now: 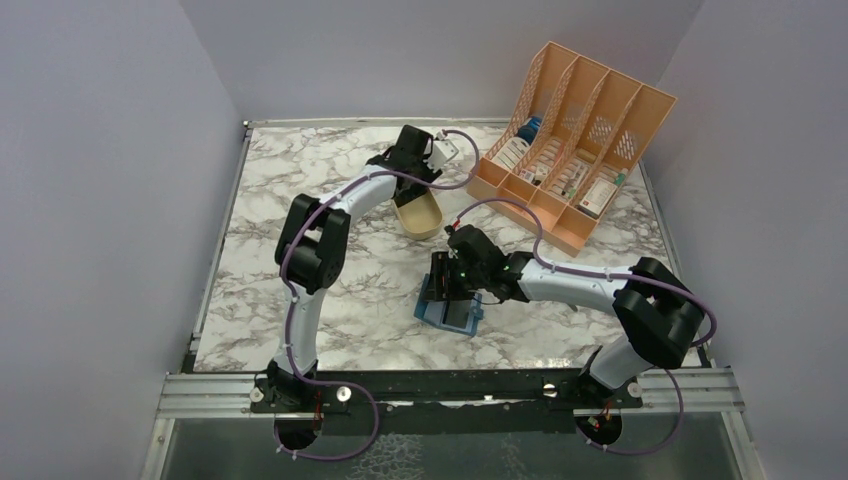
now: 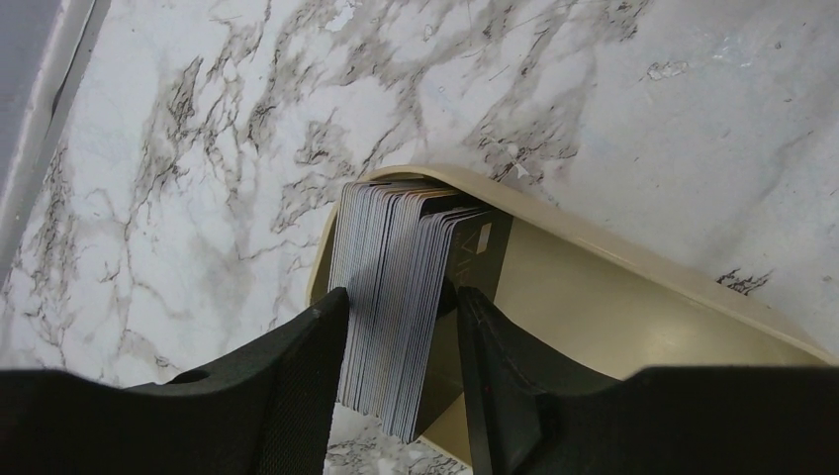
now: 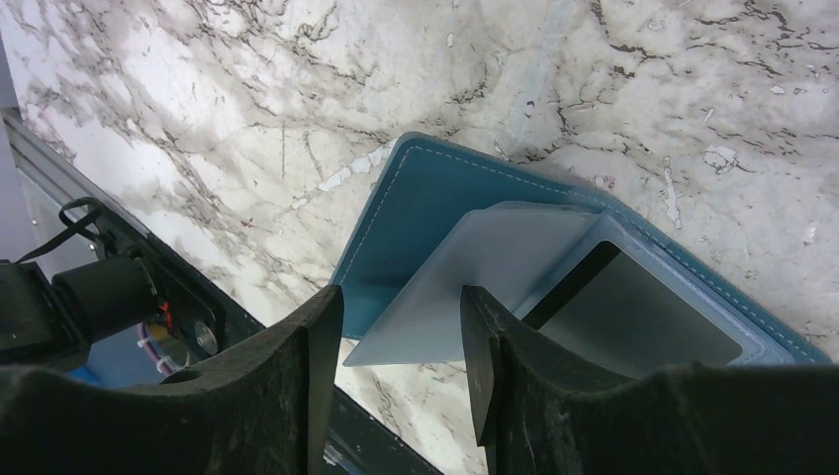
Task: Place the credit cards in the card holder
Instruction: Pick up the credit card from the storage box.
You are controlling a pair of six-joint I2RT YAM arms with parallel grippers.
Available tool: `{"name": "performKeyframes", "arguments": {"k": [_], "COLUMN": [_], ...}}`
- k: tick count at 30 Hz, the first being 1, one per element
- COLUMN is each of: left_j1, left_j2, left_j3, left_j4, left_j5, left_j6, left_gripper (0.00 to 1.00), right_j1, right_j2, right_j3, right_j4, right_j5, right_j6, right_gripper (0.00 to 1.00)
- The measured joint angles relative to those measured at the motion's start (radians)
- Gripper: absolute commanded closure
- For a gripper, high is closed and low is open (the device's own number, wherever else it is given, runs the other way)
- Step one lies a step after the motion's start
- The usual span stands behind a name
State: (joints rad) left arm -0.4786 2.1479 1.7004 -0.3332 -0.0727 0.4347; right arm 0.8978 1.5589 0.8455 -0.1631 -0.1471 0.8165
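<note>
A thick stack of credit cards (image 2: 388,257) stands on edge in the far end of a tan tray (image 2: 613,297). My left gripper (image 2: 401,292) is closing on the stack, one finger against each side, with a dark card against the right finger. From above, the left gripper (image 1: 412,183) reaches down into the tray (image 1: 424,220). The card holder (image 3: 425,198) lies open on the marble, teal back down and a pale blue pocket flap raised. My right gripper (image 3: 401,297) hangs open just over that flap, its left finger at the flap's edge. Seen from above, the right gripper (image 1: 452,290) covers part of the card holder (image 1: 445,315).
An orange slotted file rack (image 1: 572,150) with small items in it stands at the back right. The table's black front rail (image 3: 148,287) runs close beside the holder. Grey walls close in the left, right and back sides.
</note>
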Motion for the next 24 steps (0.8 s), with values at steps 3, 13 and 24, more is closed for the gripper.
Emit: {"name": "performKeyframes", "arguments": {"k": [3,13,24], "left_j1": [-0.011,-0.031,-0.043], "left_j2": [0.0,0.0,0.0], "left_j3": [0.0,0.0,0.0], "left_j4": [-0.001,-0.002,-0.006], "left_j5": [-0.019,-0.063,-0.082], "left_j6": [0.007,0.023,0.044], "left_gripper": [0.58,0.68,0.76], "right_j1": [0.0,0.0,0.0], "right_j2": [0.0,0.0,0.0], "right_j3": [-0.003,-0.008,-0.019], "right_j4": [0.002,0.004,0.007], "right_j5": [-0.001,-0.001,-0.002], "right_j6": [0.0,0.0,0.002], "right_gripper": [0.52,0.53,0.53]}}
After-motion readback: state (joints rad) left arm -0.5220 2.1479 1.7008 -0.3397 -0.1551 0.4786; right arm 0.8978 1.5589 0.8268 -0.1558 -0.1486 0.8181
